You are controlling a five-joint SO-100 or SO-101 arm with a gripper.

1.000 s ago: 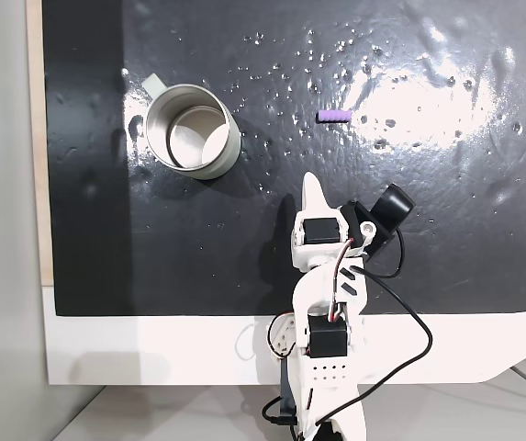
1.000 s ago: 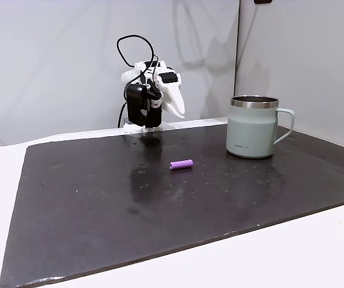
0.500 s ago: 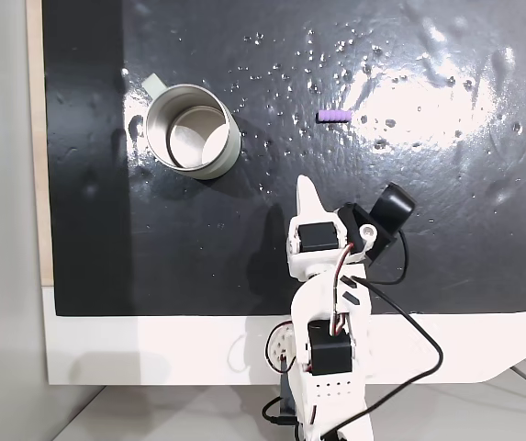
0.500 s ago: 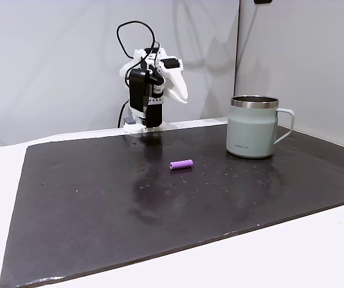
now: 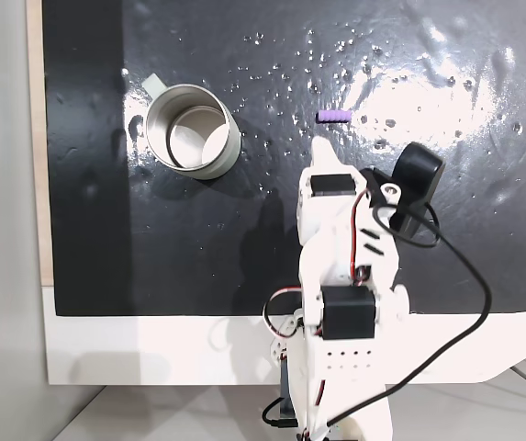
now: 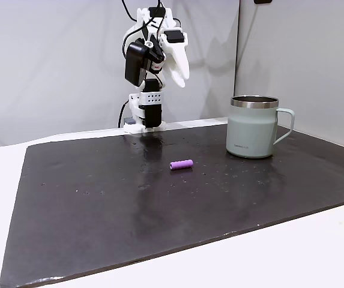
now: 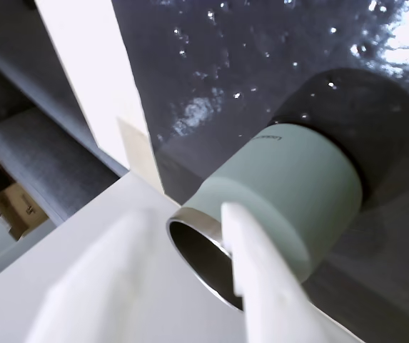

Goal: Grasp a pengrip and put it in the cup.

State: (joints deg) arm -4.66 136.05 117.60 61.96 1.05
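The hand (image 6: 178,63) of the white arm was raised high above the dark mat in a fixed view, its pale fingers (image 6: 180,60) pointing downward. We could not tell from any view whether the fingers stood apart or together; nothing was seen held between them.

In a fixed view from above, the hand's tip (image 5: 318,151) lay just short of the tiny purple ribbed rubber pengrip (image 5: 333,116), without touching it. The pengrip (image 6: 181,164) lay flat on the glossy black mat (image 6: 99,204) near its middle, well apart from the round pale metal cup with a small side handle (image 6: 253,127).

The cup (image 5: 192,130) stood upright on the mat, to the left of the pengrip in the view from above, its handle pointing to the upper left.

In the wrist view, one blurred white finger (image 7: 261,286) crossed in front of the cup's (image 7: 290,193) steel rim.

The mat covered a white tabletop (image 5: 152,349).
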